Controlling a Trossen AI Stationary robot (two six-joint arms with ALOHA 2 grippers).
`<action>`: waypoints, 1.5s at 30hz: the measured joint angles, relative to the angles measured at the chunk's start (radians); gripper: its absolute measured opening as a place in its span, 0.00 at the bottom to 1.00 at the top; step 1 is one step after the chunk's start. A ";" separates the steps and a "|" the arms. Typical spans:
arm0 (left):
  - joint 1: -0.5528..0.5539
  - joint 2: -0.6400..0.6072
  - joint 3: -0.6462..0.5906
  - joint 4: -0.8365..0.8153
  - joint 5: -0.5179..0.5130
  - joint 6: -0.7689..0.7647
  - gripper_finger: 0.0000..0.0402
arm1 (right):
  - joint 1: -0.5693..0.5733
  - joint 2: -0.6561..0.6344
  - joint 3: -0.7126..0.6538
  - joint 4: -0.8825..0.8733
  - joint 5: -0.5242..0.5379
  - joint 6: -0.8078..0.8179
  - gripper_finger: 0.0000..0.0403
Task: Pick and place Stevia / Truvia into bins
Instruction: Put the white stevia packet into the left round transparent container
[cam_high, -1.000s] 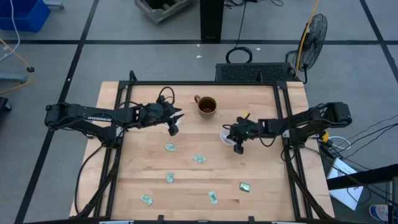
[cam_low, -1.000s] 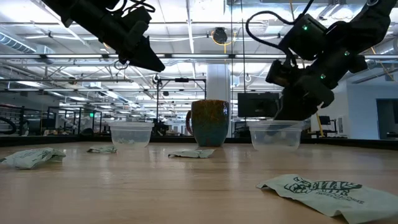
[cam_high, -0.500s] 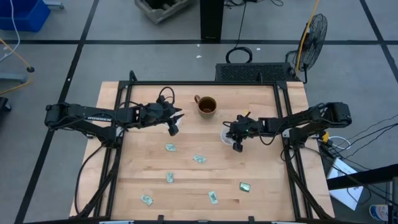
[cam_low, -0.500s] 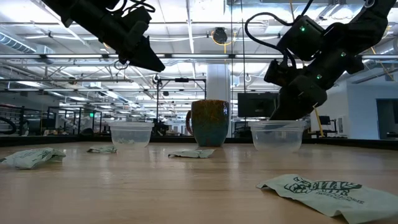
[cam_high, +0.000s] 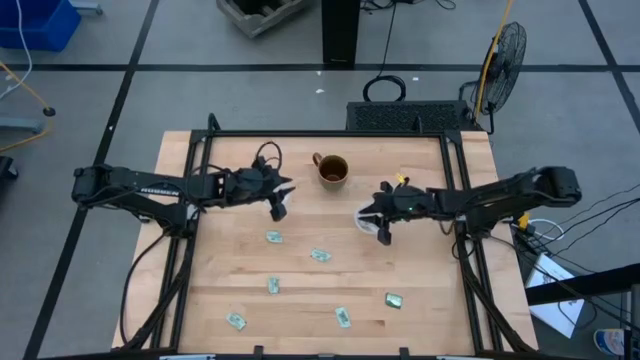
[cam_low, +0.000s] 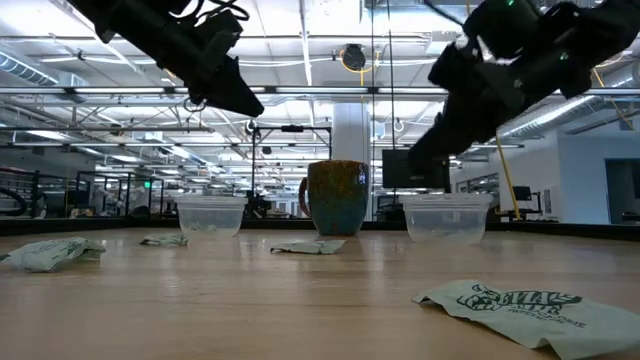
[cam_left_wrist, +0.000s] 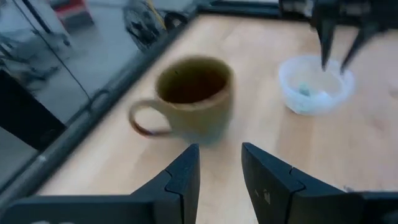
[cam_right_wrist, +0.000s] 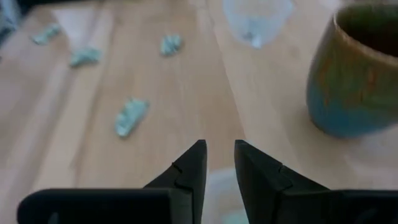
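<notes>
Several pale green and white packets lie flat on the wooden table, among them six in the high view (cam_high: 274, 237) (cam_high: 320, 255) (cam_high: 394, 299). Two clear cups stand either side of a brown mug (cam_low: 335, 197): the left cup (cam_low: 210, 215) and the right cup (cam_low: 443, 218). The right cup holds a packet (cam_left_wrist: 305, 91). My right gripper (cam_low: 420, 160) is open and empty, above the right cup (cam_high: 366, 217). My left gripper (cam_low: 250, 105) is open and empty, above the left cup, pointing toward the mug (cam_left_wrist: 193, 93).
The brown mug (cam_high: 332, 170) stands at the table's far middle, between the two arms. Loose packets are spread over the near half of the table (cam_high: 343, 317) (cam_high: 236, 321). A dark frame rail (cam_high: 330, 134) runs along the table's far edge.
My right gripper has risen from the rim of the right cup and now hangs well above it. The cup has stayed in place. My left arm has kept still.
</notes>
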 joint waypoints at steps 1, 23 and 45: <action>-0.011 0.000 0.000 -0.023 0.026 -0.017 0.30 | 0.008 -0.019 0.000 -0.004 0.000 0.000 0.18; -0.282 0.119 -0.002 -0.591 0.096 -0.727 0.30 | 0.058 -0.094 0.000 -0.053 0.001 -0.045 0.18; -0.192 0.338 0.002 -0.436 0.162 -0.651 0.30 | 0.058 -0.093 0.000 -0.053 0.001 -0.045 0.18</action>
